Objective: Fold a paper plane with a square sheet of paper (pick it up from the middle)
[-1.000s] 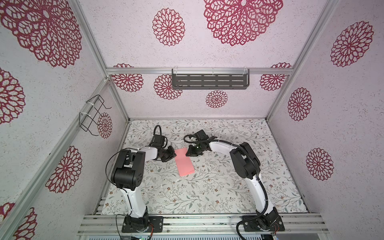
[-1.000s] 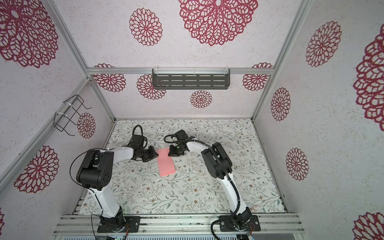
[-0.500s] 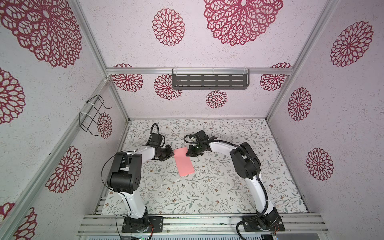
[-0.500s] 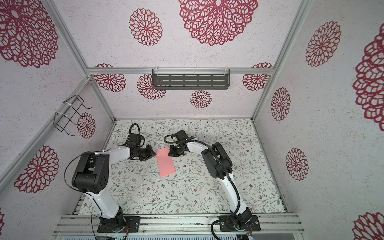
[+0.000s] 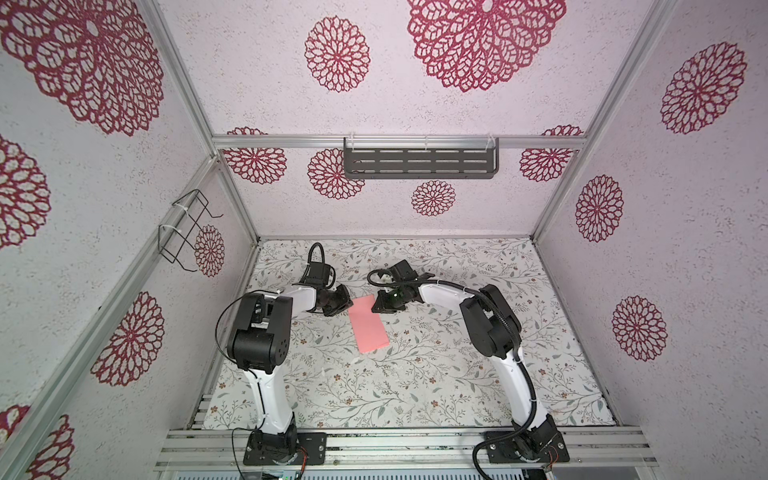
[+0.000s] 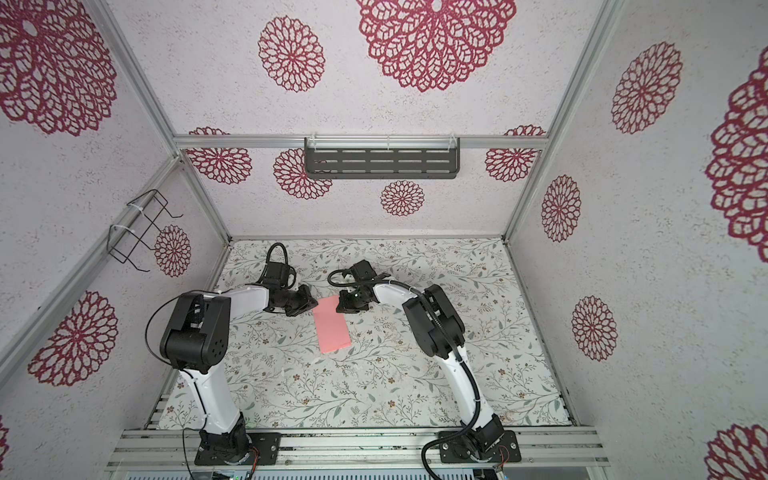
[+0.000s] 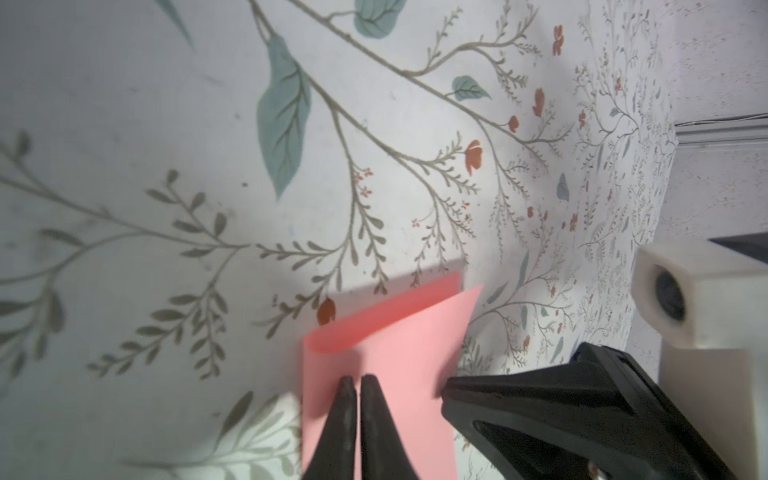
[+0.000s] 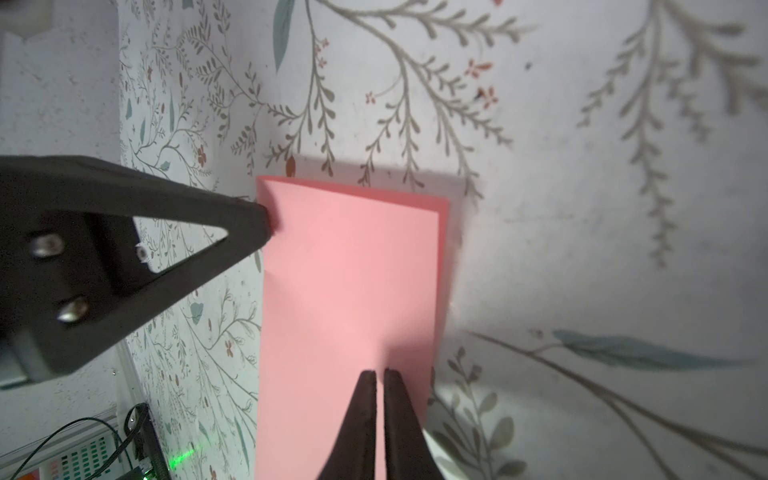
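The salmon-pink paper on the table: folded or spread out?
Folded: the thin salmon-pink paper sheet lies as a narrow rectangle, two layers showing at its end.

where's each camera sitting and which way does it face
Both top views: high in front, looking down at the table and folded pink paper; left arm and right arm show whole.
Left wrist: on the left arm, along its shut left gripper, tips on the paper; right gripper beside it.
Right wrist: on the right arm, along its own shut tips; left gripper at the paper's edge.
Shared: both wrist views show paper and grippers.
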Robot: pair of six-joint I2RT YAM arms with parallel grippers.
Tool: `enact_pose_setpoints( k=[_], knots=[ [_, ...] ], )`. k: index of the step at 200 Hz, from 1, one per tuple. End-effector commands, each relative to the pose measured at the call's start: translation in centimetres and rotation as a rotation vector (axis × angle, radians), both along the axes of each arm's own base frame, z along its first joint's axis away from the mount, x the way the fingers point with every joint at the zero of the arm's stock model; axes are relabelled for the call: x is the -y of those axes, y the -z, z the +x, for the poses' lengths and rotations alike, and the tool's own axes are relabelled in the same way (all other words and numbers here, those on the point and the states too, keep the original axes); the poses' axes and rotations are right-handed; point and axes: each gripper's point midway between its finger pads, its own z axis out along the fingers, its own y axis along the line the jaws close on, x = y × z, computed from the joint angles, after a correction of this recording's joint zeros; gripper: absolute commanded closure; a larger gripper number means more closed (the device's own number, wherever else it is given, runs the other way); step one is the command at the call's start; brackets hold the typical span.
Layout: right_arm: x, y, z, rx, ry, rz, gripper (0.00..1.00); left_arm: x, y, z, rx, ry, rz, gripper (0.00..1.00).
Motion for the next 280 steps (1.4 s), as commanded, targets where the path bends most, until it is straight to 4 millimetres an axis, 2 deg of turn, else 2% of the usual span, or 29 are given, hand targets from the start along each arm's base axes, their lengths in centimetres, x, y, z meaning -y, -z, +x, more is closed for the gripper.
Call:
enact_pose_setpoints(
  k=[1,42,45,53,79,103,139,147,151,174,192,221,246,251,253,256,280],
  knots=[
    [4.7,6.1,-2.0,-0.089,0.043,-0.239,0.88,-2.1,1.8,-0.6,-0.036,-0.018,0.056,0.91],
    [4.9,6.1,-2.0,-0.088,0.043,-0.243,0.88,-5.2,2.2,-1.4,-0.073,-0.047,0.129,0.91],
    [4.9,6.1,-2.0,-0.087,0.044,-0.243,0.88,-5.3,0.8,-1.1,-0.041,-0.048,0.129,0.91],
    [4.8,6.1,-2.1,-0.086,0.044,-0.243,0.88,-5.5,0.0,-0.9,-0.026,-0.044,0.132,0.91],
    [4.9,6.0,-2.1,-0.086,0.043,-0.241,0.88,-3.7,-2.5,-0.6,0.026,-0.011,0.062,0.91],
    [4.9,6.1,-2.1,-0.087,0.044,-0.242,0.88,-2.1,-3.2,-0.2,0.049,0.004,0.014,0.91],
    [5.0,6.2,-2.2,-0.092,0.045,-0.246,0.88,-0.3,-1.8,0.5,0.019,0.028,-0.015,0.9],
    [5.0,6.2,-2.2,-0.09,0.045,-0.246,0.88,-0.1,-2.0,0.7,0.025,0.032,-0.016,0.9],
    [5.0,6.3,-2.3,-0.093,0.046,-0.247,0.88,0.0,-0.5,0.6,-0.008,0.033,-0.013,0.9],
    [5.0,6.2,-2.3,-0.091,0.045,-0.245,0.88,-0.2,0.8,0.8,-0.037,0.026,0.004,0.9],
    [5.0,6.1,-2.2,-0.089,0.045,-0.244,0.88,-1.2,1.9,0.8,-0.067,0.002,0.061,0.91],
    [5.1,6.2,-2.3,-0.088,0.046,-0.248,0.88,-4.8,3.0,0.1,-0.121,-0.088,0.188,0.91],
    [5.1,5.8,-2.1,-0.072,0.043,-0.246,0.88,-6.3,1.6,-0.6,-0.109,-0.137,0.186,0.88],
    [4.9,5.6,-1.9,-0.066,0.039,-0.241,0.88,-6.2,1.6,-0.9,-0.114,-0.137,0.183,0.87],
    [4.8,5.5,-1.9,-0.063,0.037,-0.237,0.88,-6.2,0.5,-0.7,-0.089,-0.14,0.179,0.86],
    [4.7,5.3,-1.8,-0.058,0.034,-0.231,0.88,-6.1,-0.1,-0.7,-0.078,-0.141,0.172,0.85],
    [3.3,2.8,-0.8,-0.017,0.021,-0.168,0.87,-4.6,-2.0,-1.8,-0.052,-0.153,0.075,0.77]
  ],
)
